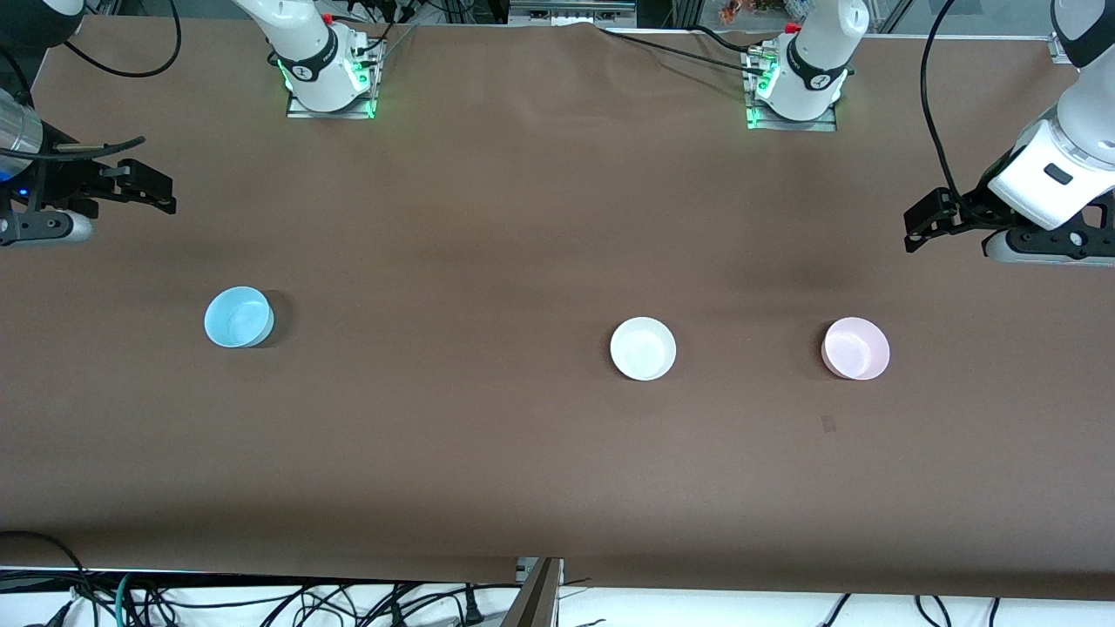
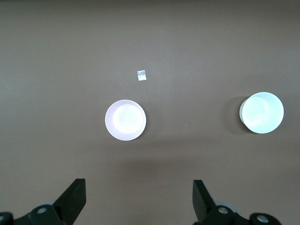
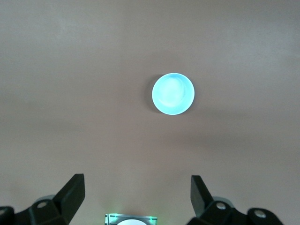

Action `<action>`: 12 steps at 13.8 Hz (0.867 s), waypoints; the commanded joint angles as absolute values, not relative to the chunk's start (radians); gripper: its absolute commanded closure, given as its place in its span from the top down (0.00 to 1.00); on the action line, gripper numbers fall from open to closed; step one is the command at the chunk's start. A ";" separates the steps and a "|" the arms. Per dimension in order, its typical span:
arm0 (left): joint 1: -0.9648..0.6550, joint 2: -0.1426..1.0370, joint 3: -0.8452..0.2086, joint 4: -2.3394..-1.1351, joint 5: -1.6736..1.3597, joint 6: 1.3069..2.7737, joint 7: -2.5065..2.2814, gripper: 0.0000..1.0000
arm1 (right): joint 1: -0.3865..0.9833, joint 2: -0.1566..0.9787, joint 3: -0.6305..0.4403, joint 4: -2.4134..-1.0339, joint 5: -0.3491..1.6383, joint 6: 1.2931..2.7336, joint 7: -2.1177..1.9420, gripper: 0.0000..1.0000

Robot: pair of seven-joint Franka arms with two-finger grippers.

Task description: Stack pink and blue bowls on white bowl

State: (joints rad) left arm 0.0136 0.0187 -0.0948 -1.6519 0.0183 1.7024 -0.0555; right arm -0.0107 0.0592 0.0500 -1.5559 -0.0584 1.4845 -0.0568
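Pink bowl [image 1: 856,348], blue bowl [image 1: 238,317] and white bowl [image 1: 643,348] sit well apart, nothing stacked; left gripper [image 1: 925,228] and right gripper [image 1: 150,187] hover wide open, empty

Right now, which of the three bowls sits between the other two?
The white bowl: the pink bowl lies toward the left arm's end, the blue bowl toward the right arm's.

We are looking at a robotics lab, not a home. Two white arm bases [image 1: 327,65] are bolted on metal plates with green status lights to a long table [image 1: 523,453] under a plain brown cover. Loose black cables [image 1: 261,601] tangle along its near edge, with metal framing [image 1: 536,596] among them.
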 commanded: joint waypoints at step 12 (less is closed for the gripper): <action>0.015 0.015 -0.095 -1.654 0.028 1.648 -0.046 1.00 | -0.006 0.064 0.057 -1.537 -0.080 1.474 -0.064 1.00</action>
